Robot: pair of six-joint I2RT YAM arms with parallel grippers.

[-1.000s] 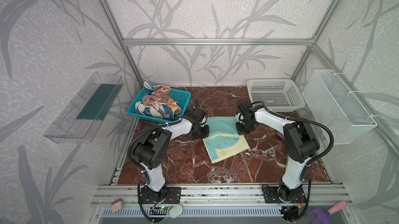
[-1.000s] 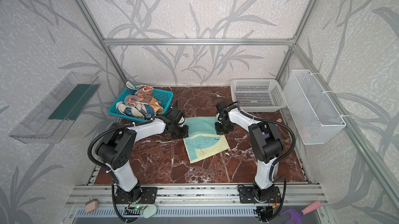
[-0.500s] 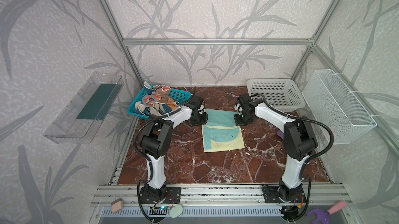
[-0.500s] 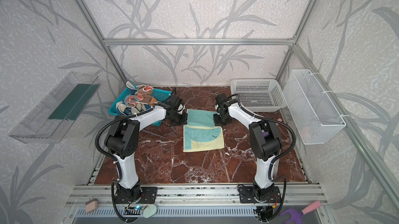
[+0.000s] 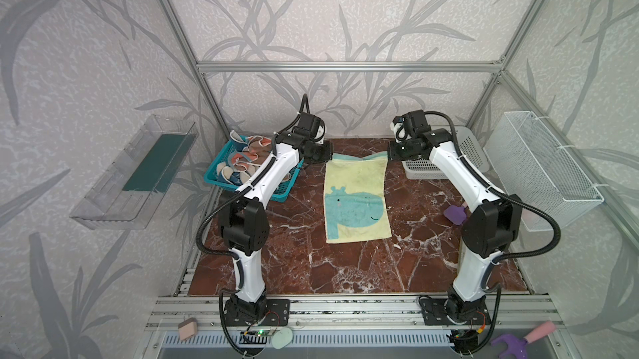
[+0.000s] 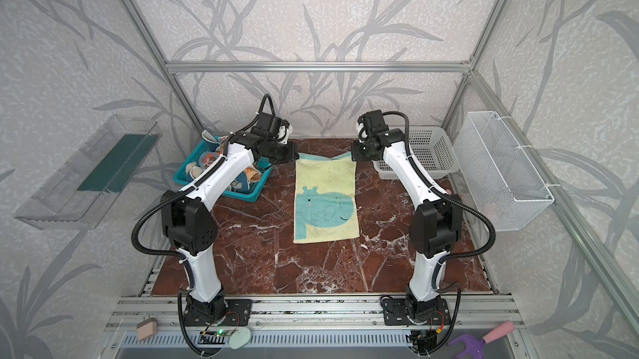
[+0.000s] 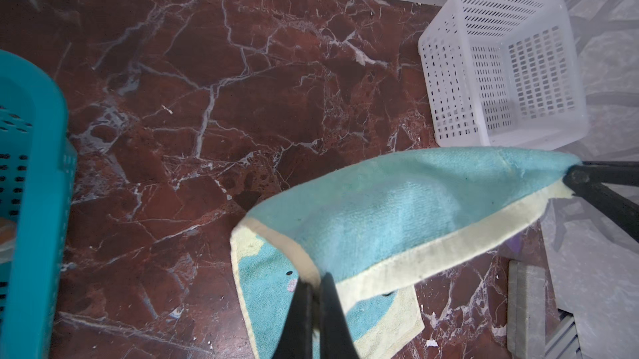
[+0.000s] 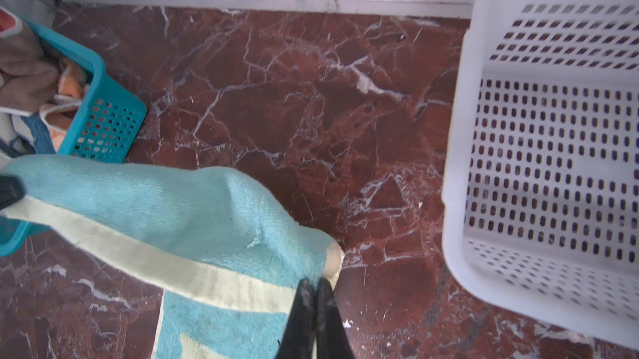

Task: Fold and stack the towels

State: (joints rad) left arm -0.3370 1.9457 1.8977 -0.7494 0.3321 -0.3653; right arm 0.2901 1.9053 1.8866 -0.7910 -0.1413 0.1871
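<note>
A pastel yellow towel with a blue hippo (image 5: 356,201) (image 6: 325,201) lies lengthwise mid-table, its far edge lifted off the marble. My left gripper (image 5: 330,157) (image 7: 313,279) is shut on the towel's far left corner. My right gripper (image 5: 389,155) (image 8: 314,283) is shut on its far right corner. Between them the held edge (image 7: 397,208) (image 8: 173,201) sags and shows its blue back. The near part rests flat on the table. More towels (image 5: 242,163) (image 6: 214,170) lie crumpled in the teal basket (image 5: 276,196).
A white plastic basket (image 5: 473,153) (image 7: 501,63) (image 8: 553,132) stands at the back right, beside my right gripper. A white wire basket (image 5: 546,167) hangs on the right wall, a clear shelf (image 5: 138,170) on the left wall. A small purple object (image 5: 454,213) lies near the right arm.
Both grippers have risen and moved toward the back wall with the towel's corners. The towel has been drawn out straight, from folded and skewed to full length.
</note>
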